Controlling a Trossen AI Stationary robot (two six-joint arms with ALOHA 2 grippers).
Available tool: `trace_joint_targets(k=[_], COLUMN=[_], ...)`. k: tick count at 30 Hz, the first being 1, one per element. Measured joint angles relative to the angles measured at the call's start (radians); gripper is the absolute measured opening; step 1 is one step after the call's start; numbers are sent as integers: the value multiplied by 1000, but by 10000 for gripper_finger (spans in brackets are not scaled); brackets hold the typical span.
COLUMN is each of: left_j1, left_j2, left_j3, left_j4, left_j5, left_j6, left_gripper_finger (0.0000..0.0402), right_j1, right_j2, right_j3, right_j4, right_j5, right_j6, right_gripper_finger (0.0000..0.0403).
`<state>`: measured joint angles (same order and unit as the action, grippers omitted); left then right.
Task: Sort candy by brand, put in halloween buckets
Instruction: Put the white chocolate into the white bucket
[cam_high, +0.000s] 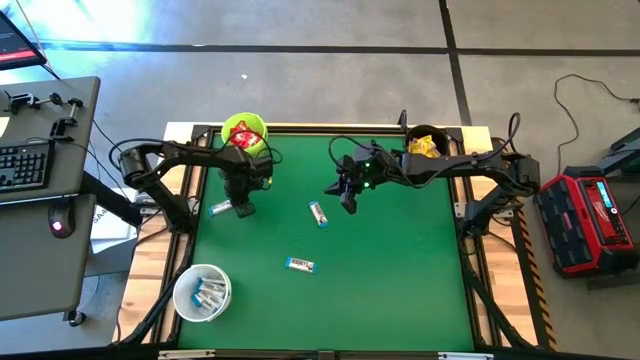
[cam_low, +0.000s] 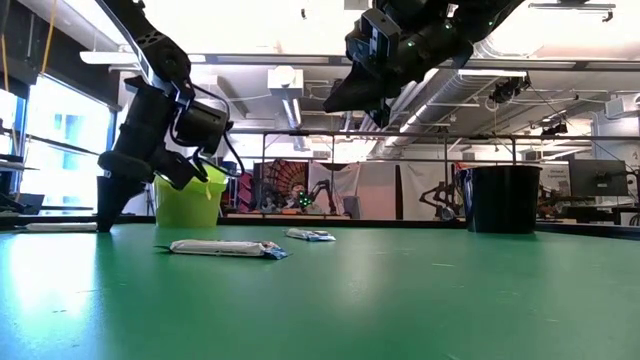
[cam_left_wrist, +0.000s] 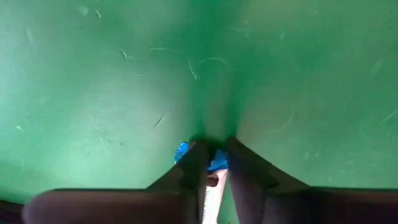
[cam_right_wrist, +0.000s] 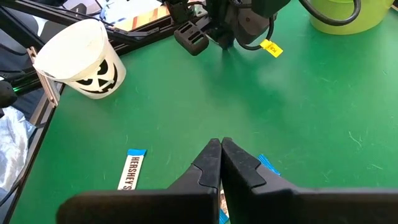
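- Left gripper (cam_high: 243, 209) is sitting low at the left side of the green table (cam_high: 400, 290), tips down on the mat just beside the lime green bucket (cam_high: 245, 134).
- In the left wrist view its fingers (cam_left_wrist: 193, 165) are pinching a white-and-blue bar (cam_left_wrist: 212, 180); the blue wrapper end is showing between and beside the tips. In the high view that bar (cam_high: 221, 208) is lying at the gripper's left.
- Whether the bar is lifting off the mat is unclear; in the low view the fingertips appear to be touching the surface.
- Right gripper (cam_high: 347, 203) is hanging above the table's upper middle, fingers (cam_right_wrist: 211, 163) pressed together, holding nothing.
- A second white-and-blue bar (cam_high: 318, 213) is lying centre frame, just left of the right gripper; a third (cam_high: 300, 265) is lying below it, nearer the bottom edge.
- Lime green bucket is holding red packets (cam_high: 246, 139) at the upper left.
- Black bucket (cam_high: 426, 143), upper right, is holding yellow packets (cam_high: 423, 148).
- White jack-o'-lantern bucket (cam_high: 203, 292), lower left, is holding white-and-blue bars.
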<state>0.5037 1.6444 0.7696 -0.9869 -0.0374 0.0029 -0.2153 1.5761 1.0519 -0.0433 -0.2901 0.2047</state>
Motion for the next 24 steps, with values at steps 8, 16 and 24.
trace_joint_targets(k=[8,16,24], left_j1=[-2,-20,-121], left_j2=[-32,-154,-306], left_j3=[5,48,164], left_j4=[-25,-165,-311], left_j5=[-28,-49,15], left_j6=[27,28,-11], left_gripper_finger=[2,0,0], right_j1=[0,0,0], right_j2=[0,0,0], right_j3=[0,1,1], right_j4=[0,2,3], right_j5=[0,0,0], right_j6=[5,5,-4], right_gripper_finger=[0,0,0])
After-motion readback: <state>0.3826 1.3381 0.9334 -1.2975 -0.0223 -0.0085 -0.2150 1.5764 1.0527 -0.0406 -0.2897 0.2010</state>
